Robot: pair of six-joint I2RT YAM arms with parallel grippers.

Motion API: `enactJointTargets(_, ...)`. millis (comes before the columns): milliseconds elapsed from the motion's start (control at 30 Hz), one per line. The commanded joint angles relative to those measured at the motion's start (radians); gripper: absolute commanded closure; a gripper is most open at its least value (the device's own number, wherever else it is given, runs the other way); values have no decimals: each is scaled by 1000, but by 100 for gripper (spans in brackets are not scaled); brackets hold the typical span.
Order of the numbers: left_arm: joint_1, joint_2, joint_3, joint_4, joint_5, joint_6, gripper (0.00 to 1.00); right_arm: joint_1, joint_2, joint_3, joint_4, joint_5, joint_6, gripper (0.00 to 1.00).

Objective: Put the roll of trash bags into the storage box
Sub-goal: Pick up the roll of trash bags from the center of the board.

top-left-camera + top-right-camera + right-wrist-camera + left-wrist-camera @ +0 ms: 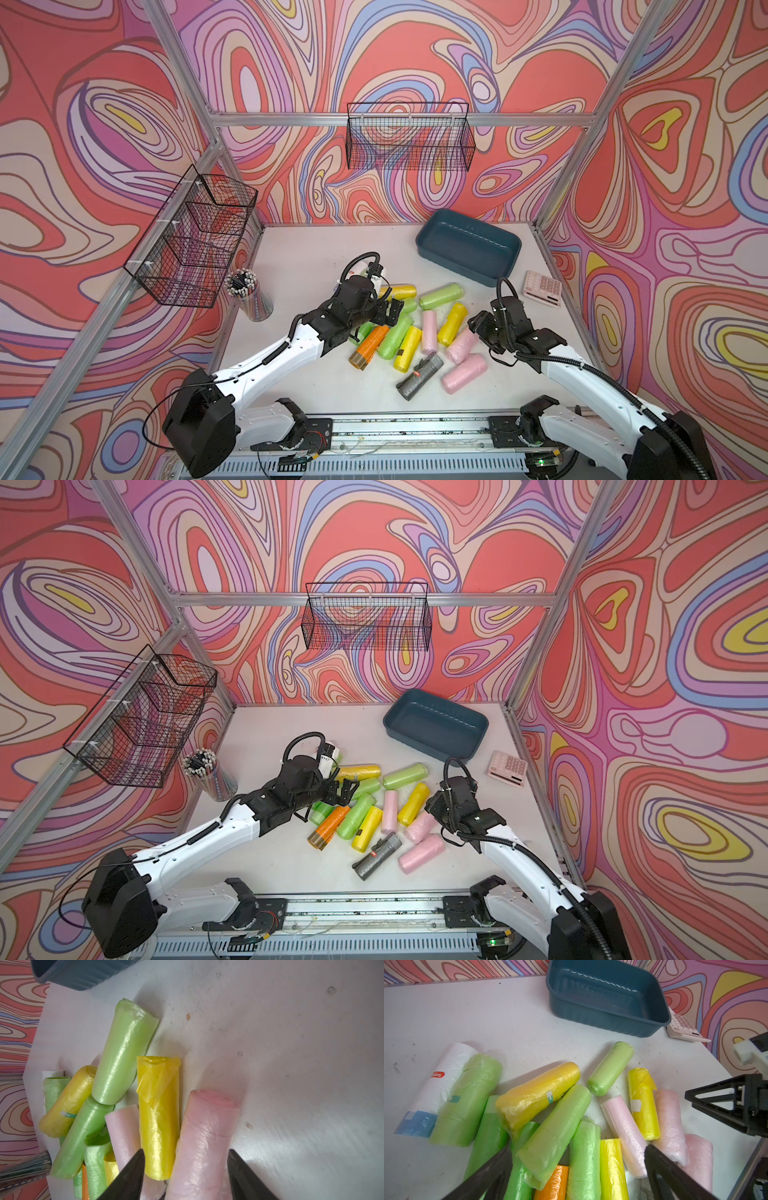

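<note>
Several rolls of trash bags, green, yellow, pink, orange and grey, lie in a pile mid-table. The teal storage box (457,266) (432,748) (608,1014) stands empty at the back right. My right gripper (478,332) (434,812) (186,1152) is low over a pink roll (459,347) (205,1142). Its half-open jaws straddle that roll and the end of a yellow roll (159,1118). Neither finger touches the pink roll yet. My left gripper (392,309) (347,789) (577,1147) hangs wide open above green rolls (556,1132), holding nothing.
A pink calculator (542,289) lies right of the box. A cup of pens (249,295) stands at the left. Black wire baskets hang on the left wall (195,241) and the back wall (409,137). A grey roll (419,376) lies nearest the front.
</note>
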Motion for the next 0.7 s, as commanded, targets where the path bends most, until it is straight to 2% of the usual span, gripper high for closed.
enactJointTargets(0, -4, -44, 19, -34, 67, -42, 0, 23, -1, -33, 12, 31, 75, 38)
enactJointTargets(267, -6, -94, -30, 16, 99, -71, 0, 84, 57, -54, 61, 32, 133, 42)
enactJointTargets(467, -6, -96, -36, 19, 98, -72, 0, 99, 73, -74, 71, 65, 172, 47)
enactJointTargets(667, -6, -101, -44, 21, 87, -71, 0, 100, 99, -99, 111, 67, 195, 47)
